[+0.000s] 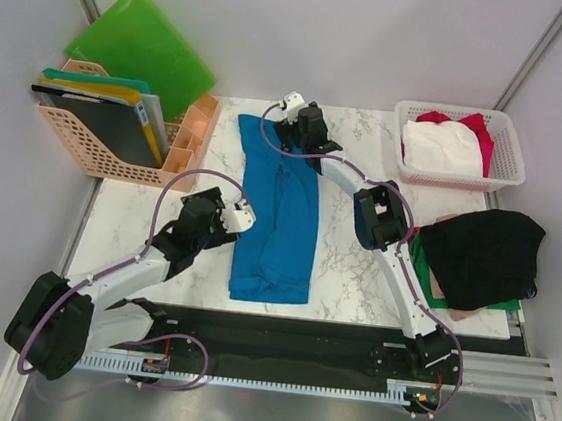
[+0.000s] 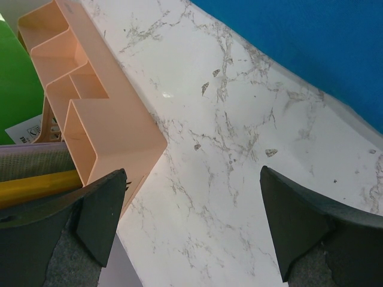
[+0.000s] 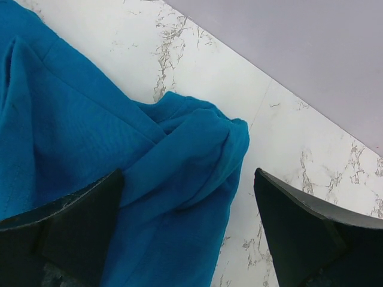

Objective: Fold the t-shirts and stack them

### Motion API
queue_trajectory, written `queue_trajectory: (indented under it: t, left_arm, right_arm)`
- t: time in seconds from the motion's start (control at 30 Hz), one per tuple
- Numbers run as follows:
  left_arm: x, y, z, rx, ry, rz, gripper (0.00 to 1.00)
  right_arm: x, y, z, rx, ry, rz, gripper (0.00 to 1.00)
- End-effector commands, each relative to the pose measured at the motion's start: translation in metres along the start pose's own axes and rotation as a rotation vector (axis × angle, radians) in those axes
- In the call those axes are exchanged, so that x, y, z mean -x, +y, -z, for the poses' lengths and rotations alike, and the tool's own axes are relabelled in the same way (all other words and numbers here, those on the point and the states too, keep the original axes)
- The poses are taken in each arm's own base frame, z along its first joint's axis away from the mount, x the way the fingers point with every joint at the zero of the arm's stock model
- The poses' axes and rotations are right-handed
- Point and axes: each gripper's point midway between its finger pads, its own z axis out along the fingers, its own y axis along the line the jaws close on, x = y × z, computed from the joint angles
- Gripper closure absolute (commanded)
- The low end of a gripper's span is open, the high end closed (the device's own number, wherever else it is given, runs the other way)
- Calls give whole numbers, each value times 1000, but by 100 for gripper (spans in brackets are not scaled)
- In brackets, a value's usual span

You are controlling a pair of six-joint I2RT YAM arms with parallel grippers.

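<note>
On the table (image 1: 340, 272), blue t-shirt (image 1: 278, 220) lies long, narrow (corner bunched).

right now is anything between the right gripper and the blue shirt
Nothing visible is in the way. The right gripper hangs open directly over a bunched corner of the blue t-shirt at its far end, and the wrist view shows only cloth and marble below the open jaws.

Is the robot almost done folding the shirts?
Not yet. Done: a stack at the right, black shirt on top. In hand: the blue shirt lies in a long strip; the left hand and right hand are open and empty. Left: finish it, then the white shirt and red shirt in the basket.
</note>
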Motion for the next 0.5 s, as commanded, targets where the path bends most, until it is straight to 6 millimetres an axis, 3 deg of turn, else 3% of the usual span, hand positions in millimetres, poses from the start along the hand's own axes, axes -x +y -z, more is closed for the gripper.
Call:
queue_trajectory:
  t: [0.0, 0.03, 0.13, 0.3, 0.47]
  left_arm:
    - [10, 14, 3, 38, -27, 55, 0]
    - [11, 14, 3, 36, -29, 54, 0]
    - [11, 16, 4, 41, -29, 55, 0]
    - [9, 21, 10, 61, -20, 44, 0]
    - [8, 24, 15, 77, -27, 30, 0]
  right_arm:
    - [38, -8, 13, 1, -60, -8, 2]
    - [46, -10, 17, 5, -74, -6, 2]
    - [46, -9, 19, -6, -69, 23, 2]
    - [23, -19, 15, -98, -1, 94, 2]
    - [-8, -42, 34, -144, 85, 77, 2]
